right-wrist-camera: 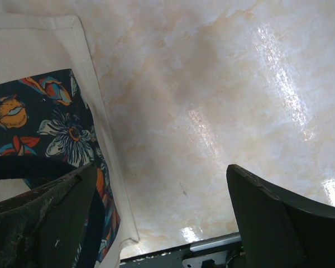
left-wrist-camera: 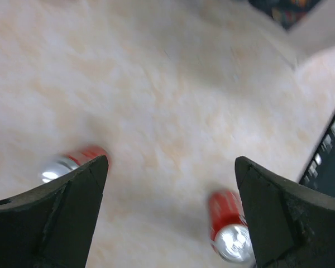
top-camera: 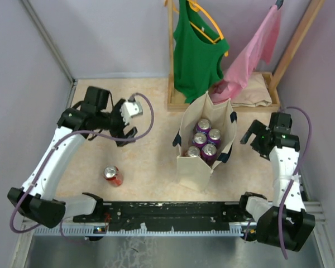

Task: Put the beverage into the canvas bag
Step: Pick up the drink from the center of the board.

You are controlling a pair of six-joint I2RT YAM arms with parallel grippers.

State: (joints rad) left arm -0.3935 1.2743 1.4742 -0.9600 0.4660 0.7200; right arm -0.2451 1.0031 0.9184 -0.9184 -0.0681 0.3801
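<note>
Marbled tabletop (top-camera: 151,111) bears a red can (top-camera: 113,175) apart from the canvas bag (top-camera: 193,169), while left gripper (left-wrist-camera: 171,162) and right gripper (right-wrist-camera: 162,167) gape empty.

Pale lilac walls (top-camera: 100,33), glossy beige marbled tabletop (top-camera: 151,167), wooden garment rack (top-camera: 170,50) at the back edge

The canvas bag (top-camera: 196,166) stands on the table (top-camera: 151,111), 5 cans (top-camera: 214,135) inside; a soda can (top-camera: 113,175) stands near-left of it, a clothes rack (top-camera: 170,56) behind.

On the marbled worktop (top-camera: 156,167) stand the canvas bag (top-camera: 195,164) and a wooden rack (top-camera: 176,105). A red can (top-camera: 113,175) stands upright, perhaps with a second can (left-wrist-camera: 61,163), though it is blurred.
</note>
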